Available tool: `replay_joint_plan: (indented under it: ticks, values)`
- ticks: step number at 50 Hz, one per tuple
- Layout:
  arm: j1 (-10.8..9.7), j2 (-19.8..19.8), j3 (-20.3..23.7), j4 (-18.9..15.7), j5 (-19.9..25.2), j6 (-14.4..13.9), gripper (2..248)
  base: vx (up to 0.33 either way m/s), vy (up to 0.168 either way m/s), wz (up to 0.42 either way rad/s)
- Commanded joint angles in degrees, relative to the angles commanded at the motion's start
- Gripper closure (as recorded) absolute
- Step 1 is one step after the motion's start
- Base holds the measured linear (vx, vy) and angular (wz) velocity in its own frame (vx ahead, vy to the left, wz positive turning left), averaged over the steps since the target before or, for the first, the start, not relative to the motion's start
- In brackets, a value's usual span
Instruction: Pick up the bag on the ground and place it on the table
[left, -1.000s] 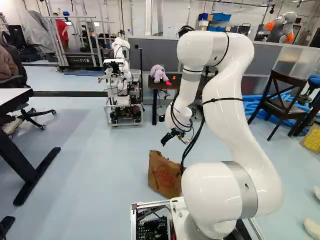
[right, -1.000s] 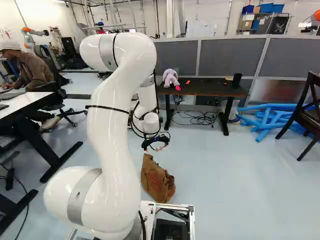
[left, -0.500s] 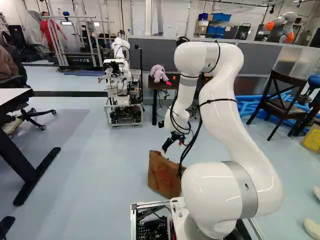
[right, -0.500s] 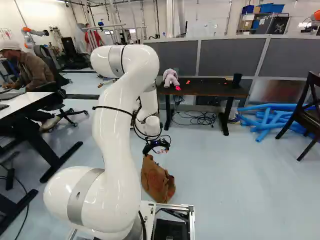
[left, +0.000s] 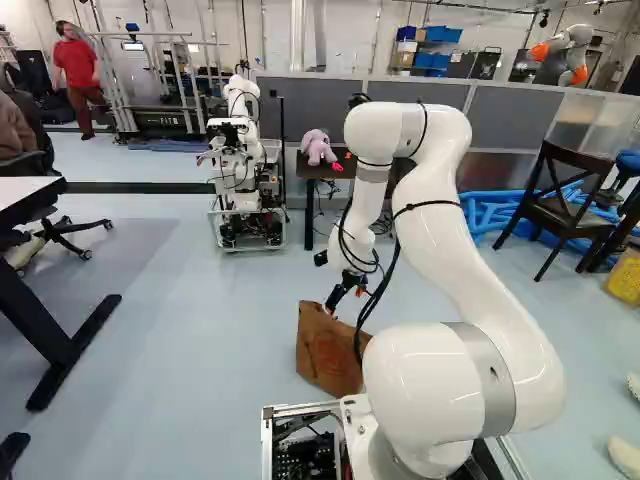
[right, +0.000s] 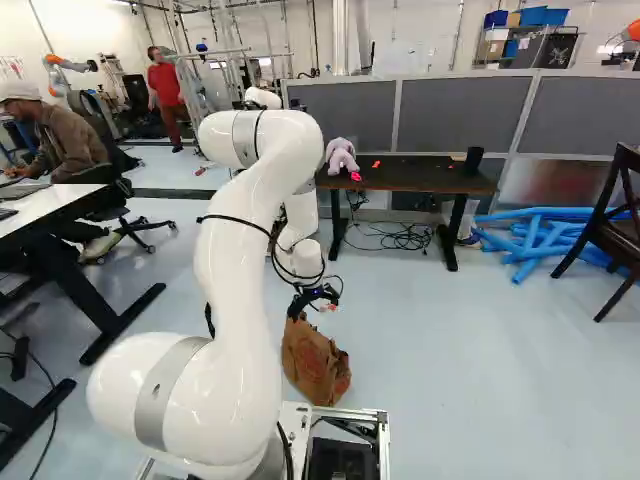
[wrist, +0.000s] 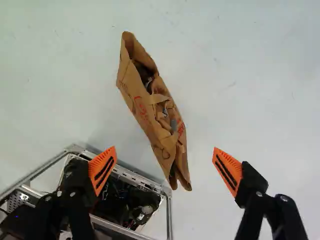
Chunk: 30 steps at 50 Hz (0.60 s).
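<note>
Just above the brown paper bag, my gripper (left: 345, 292) points down in the left base view. Seen from the wrist, the gripper (wrist: 163, 159) is open, its orange pads wide apart with nothing gripped. The bag (wrist: 145, 112) stands on the floor, its open top facing the camera; one end reaches toward the gap between the fingers and the rest extends ahead. In the right base view the bag (right: 316, 368) is upright beyond my base. A dark table (right: 425, 178) stands against the grey partition.
A purple plush toy (right: 341, 155) and a black cup (right: 473, 160) are on the dark table, cables beneath. Another robot (left: 240, 160) is left of it. My base frame (wrist: 135, 172) lies close to the bag. Blue tubes (right: 540, 235), a chair (right: 610, 220) and a white table (left: 28, 195) stand around.
My arm has lowered, bringing the gripper down closer to the bag's top and tilting it more steeply downward. Bag and base have stayed where they were.
</note>
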<state>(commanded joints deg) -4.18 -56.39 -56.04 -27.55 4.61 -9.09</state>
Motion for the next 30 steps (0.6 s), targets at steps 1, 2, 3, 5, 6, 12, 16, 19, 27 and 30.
replay_joint_plan:
  ticks: [1, 2, 3, 5, 6, 12, 16, 19, 27, 30]
  values:
    - [0.0, -0.2, -0.2, 0.0, 0.0, -0.6, 3, 0.0, 0.0, 0.0]
    - [0.0, -0.5, -0.3, 0.0, 0.0, -1.2, 3, 0.0, 0.0, 0.0]
    - [0.0, -0.7, -0.5, 0.0, 0.0, -1.8, 3, 0.0, 0.0, 0.0]
    - [0.0, -1.2, -0.8, 0.0, 0.0, -3.0, 3, 0.0, 0.0, 0.0]
    - [0.0, -1.4, -1.0, 0.0, 0.0, -3.6, 3, 0.0, 0.0, 0.0]
    - [0.0, -2.8, -2.0, 0.0, 0.0, -7.2, 3, 0.0, 0.0, 0.0]
    - [0.0, -3.7, -2.7, 0.0, 0.0, -9.6, 3, 0.0, 0.0, 0.0]
    - [0.0, -4.4, -3.2, 0.0, 0.0, -11.4, 3, 0.0, 0.0, 0.0]
    - [0.0, -6.2, -4.5, 0.0, 0.0, -16.1, 3, 0.0, 0.0, 0.0]
    - [0.0, -7.0, -5.1, 0.0, 0.0, -17.1, 3, 0.0, 0.0, 0.0]
